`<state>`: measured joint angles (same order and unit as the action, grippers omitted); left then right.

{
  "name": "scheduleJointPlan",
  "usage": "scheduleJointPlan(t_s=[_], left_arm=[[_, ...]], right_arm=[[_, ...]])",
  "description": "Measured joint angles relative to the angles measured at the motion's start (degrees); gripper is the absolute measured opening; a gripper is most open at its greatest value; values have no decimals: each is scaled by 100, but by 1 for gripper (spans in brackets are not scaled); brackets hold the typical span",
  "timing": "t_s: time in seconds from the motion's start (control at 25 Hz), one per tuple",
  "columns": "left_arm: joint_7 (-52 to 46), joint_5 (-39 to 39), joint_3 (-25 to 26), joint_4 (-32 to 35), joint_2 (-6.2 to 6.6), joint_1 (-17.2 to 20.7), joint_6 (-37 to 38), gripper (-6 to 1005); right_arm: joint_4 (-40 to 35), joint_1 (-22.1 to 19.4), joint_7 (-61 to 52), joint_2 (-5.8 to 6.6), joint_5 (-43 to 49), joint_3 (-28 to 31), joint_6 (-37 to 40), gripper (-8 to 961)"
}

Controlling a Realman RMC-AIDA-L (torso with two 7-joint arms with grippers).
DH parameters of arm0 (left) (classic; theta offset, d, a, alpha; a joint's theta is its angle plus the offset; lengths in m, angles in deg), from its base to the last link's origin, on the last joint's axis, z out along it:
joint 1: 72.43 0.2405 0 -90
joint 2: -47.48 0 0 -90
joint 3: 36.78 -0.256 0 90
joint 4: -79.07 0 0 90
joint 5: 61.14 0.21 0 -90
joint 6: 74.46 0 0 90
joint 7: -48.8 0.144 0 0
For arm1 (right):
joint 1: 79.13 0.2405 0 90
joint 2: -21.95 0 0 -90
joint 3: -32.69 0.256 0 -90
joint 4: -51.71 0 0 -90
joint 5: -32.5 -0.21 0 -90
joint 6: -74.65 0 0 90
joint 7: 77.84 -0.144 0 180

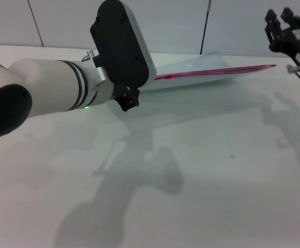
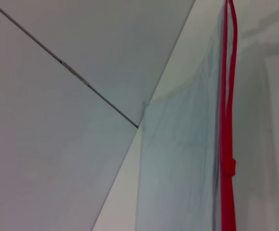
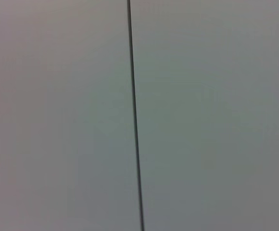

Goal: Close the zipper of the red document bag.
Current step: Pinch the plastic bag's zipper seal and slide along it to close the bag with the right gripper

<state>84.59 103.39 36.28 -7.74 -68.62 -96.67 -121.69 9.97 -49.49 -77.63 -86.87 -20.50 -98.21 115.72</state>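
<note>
Left end effector (image 1: 129,98) apparently at red-zippered document bag (image 1: 191,72)

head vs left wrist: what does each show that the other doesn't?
Head only: the left arm over the bag's near end, the right gripper raised off the far end, and the table. Left wrist only: the zipper's two red tracks split apart toward the far end, and a small red slider on them. Both: the bag, its zipper and the wall behind.
</note>
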Motion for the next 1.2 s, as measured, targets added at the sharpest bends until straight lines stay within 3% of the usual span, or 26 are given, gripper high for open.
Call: scheduleJointPlan(t_s=[0.12, 0.32, 0.68, 0.96, 1.2], left_arm=[[2, 0, -5, -18, -8, 10, 33, 52], [4, 0, -37, -125, -9, 21, 58, 52], [105, 0, -33, -144, -8, 163, 385, 52], [216, 0, -7, -215, -8, 313, 702, 52], [225, 0, 6, -222, -8, 301, 767, 53]], right_arm=[[-172, 14, -594, 141, 404, 141, -269, 339], [-162, 76, -2112, 220, 2064, 706, -602, 343], [-210, 93, -4493, 212, 5539, 1779, -646, 344], [-323, 147, -5389, 169, 7394, 2260, -590, 348], [-360, 176, -6454, 164, 9016, 3035, 14, 373]])
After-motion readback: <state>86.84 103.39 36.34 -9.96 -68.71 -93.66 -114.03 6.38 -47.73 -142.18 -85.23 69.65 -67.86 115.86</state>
